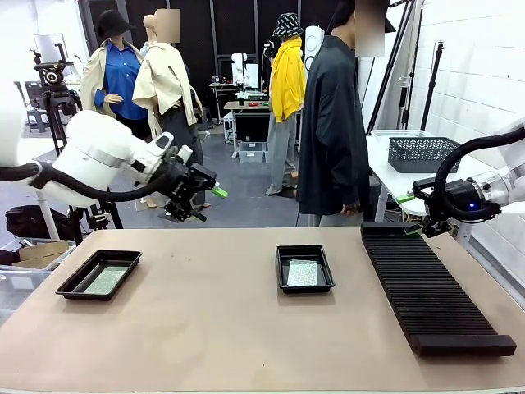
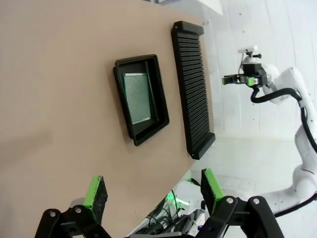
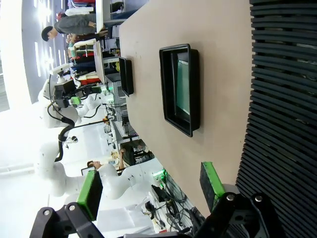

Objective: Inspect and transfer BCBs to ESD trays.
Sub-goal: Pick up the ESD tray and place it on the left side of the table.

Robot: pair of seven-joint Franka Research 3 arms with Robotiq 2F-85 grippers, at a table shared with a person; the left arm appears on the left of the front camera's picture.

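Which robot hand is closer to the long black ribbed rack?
The right gripper hovers open just beyond the rack's far end; the left gripper, also open, hangs far across the table.

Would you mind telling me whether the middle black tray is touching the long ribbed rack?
Apart. The front view shows a bare strip of table between the middle tray and the ribbed rack; the left wrist view shows the same gap.

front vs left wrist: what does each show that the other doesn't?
Front alone: the left tray with a board in it, the person standing at the far side, and the grey mesh basket. Left wrist alone: the left gripper seen along its own open fingers, nothing between them. Shared: the middle tray holding a green board, the black ribbed rack, and the right gripper raised off the table.
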